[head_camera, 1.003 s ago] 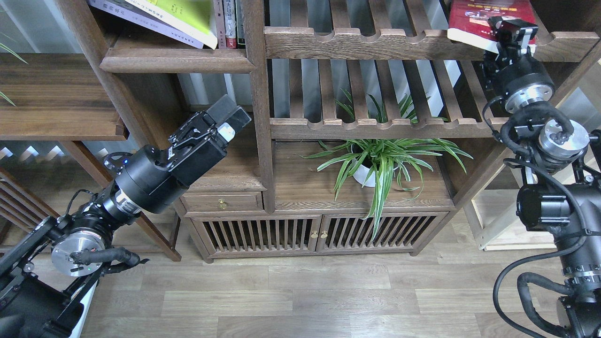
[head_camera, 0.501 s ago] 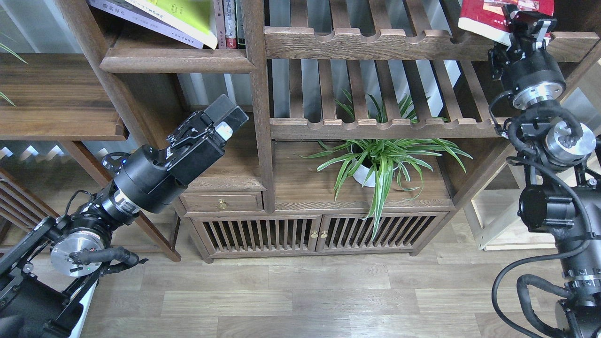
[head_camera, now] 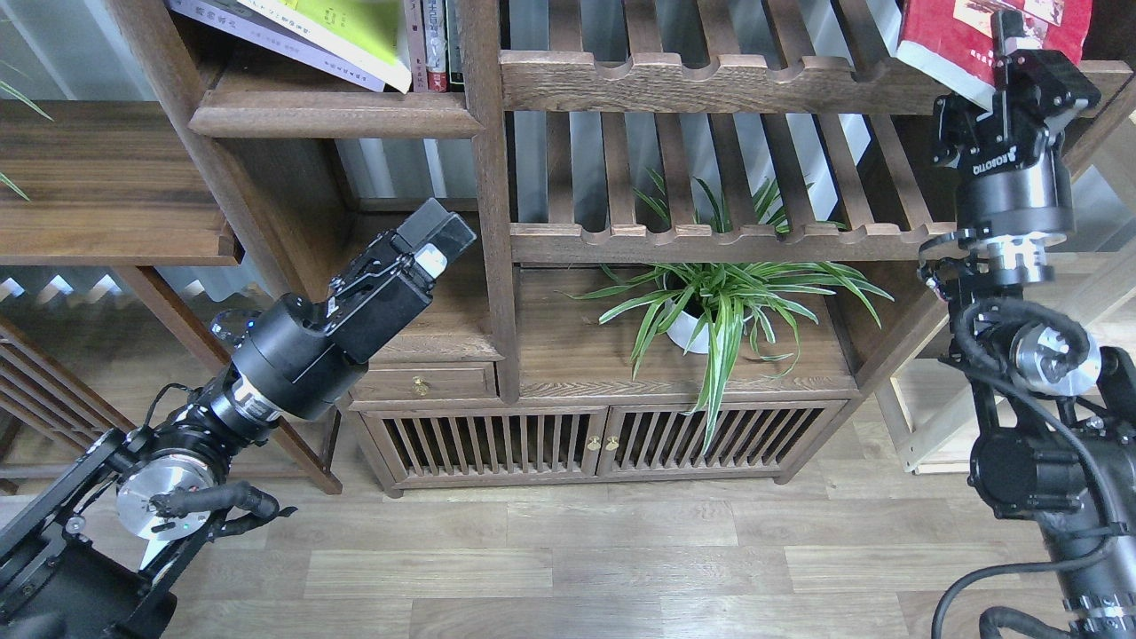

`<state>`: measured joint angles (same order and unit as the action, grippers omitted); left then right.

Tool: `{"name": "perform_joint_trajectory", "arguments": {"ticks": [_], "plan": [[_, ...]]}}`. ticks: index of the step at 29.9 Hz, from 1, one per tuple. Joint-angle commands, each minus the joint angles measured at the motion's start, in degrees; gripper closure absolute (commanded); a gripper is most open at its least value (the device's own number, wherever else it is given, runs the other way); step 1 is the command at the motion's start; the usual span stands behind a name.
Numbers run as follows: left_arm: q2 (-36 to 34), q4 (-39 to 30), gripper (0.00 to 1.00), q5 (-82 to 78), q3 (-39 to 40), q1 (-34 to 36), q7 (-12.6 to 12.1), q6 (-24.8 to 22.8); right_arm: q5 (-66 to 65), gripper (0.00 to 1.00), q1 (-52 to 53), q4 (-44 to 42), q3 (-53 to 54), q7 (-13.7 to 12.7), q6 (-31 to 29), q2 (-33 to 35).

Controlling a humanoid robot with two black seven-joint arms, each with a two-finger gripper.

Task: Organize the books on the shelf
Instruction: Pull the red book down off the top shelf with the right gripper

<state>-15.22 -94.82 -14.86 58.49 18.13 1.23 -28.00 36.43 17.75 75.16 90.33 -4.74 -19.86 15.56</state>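
at top right, right gripper (head_camera: 1021, 44) clamped on red book (head_camera: 967, 35) edge; left gripper (head_camera: 433, 238) closed, empty.

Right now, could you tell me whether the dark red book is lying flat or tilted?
Tilted. The dark red book slopes across the slatted rack's scalloped rail, its white page edge angled, with the right gripper clamped on its lower edge.

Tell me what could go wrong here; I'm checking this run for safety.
1. The right tool grips the red book near one corner, so it could twist or slip.
2. The book hangs over the scalloped rail and may snag.
3. A drop could hit the plant below.
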Motion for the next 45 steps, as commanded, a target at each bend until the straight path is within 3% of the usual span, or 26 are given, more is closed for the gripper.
{"name": "perform_joint_trajectory", "arguments": {"ticks": [1, 4, 12, 24, 32, 37, 45], "plan": [[1.8, 0.2, 0.03, 0.0, -0.3, 0.0, 0.0, 0.0, 0.1, 0.96, -1.0, 0.5, -2.3, -0.6, -4.9, 0.4], [3.3, 0.6, 0.03, 0.7, -0.4, -0.2, 0.0, 0.0, 0.1, 0.96, -1.1, 0.9, -5.2, -0.7, -8.1, 0.3], [3.2, 0.9, 0.03, 6.9, -0.7, -0.3, -3.1, 0.0, 0.0, 0.96, -0.6, 1.0, -12.5, -0.8, -8.1, 0.3], [3.4, 2.5, 0.04, 12.1, -0.8, -0.2, -4.6, 0.0, -3.0, 0.97, -0.4, 1.2, -21.3, -1.1, -8.1, 0.0], [2.0, 3.1, 0.09, 21.9, -3.8, 0.2, -5.7, 0.0, -7.7, 0.97, -0.3, 1.2, -24.2, -1.0, -8.1, -4.0], [0.7, 4.5, 0.09, 27.1, -4.9, 0.1, -9.7, 0.0, -8.2, 0.97, 0.3, 1.2, -26.5, -1.1, -8.1, -6.8], [-3.0, 5.6, 0.10, 32.9, -5.5, 0.7, -9.8, 0.0, -9.7, 0.97, 3.5, 1.2, -31.8, -1.1, -8.1, -10.0]]}}
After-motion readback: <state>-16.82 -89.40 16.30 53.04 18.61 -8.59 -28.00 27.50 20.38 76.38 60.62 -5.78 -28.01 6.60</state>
